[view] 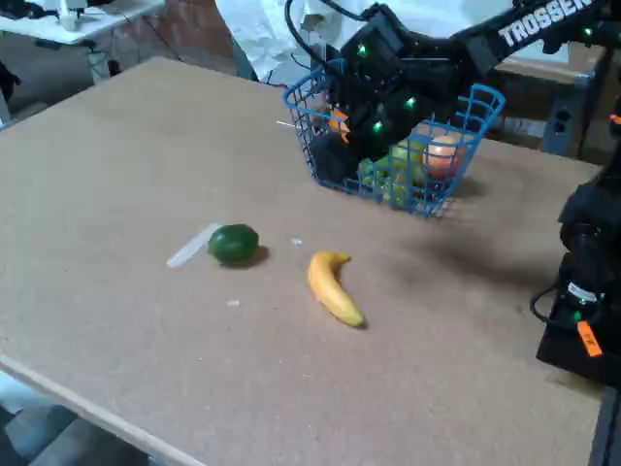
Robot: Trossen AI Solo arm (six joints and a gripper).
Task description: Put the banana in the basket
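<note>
The yellow banana (pixel 333 286) lies flat on the brown table, stem end pointing away, well in front of the blue wire basket (pixel 419 200). Nothing touches the banana. The black arm reaches in from the upper right, and my gripper (pixel 342 141) hangs over the left half of the basket, dipping inside the rim. Its fingers merge with the dark wrist and the mesh, so I cannot make out how the jaws stand or whether anything is held. The basket holds several pieces of fruit.
A round dark-green fruit (pixel 234 243) sits left of the banana beside a flat white strip (pixel 191 246). The arm's black base (pixel 584 301) stands at the table's right edge. The near table edge runs diagonally at lower left.
</note>
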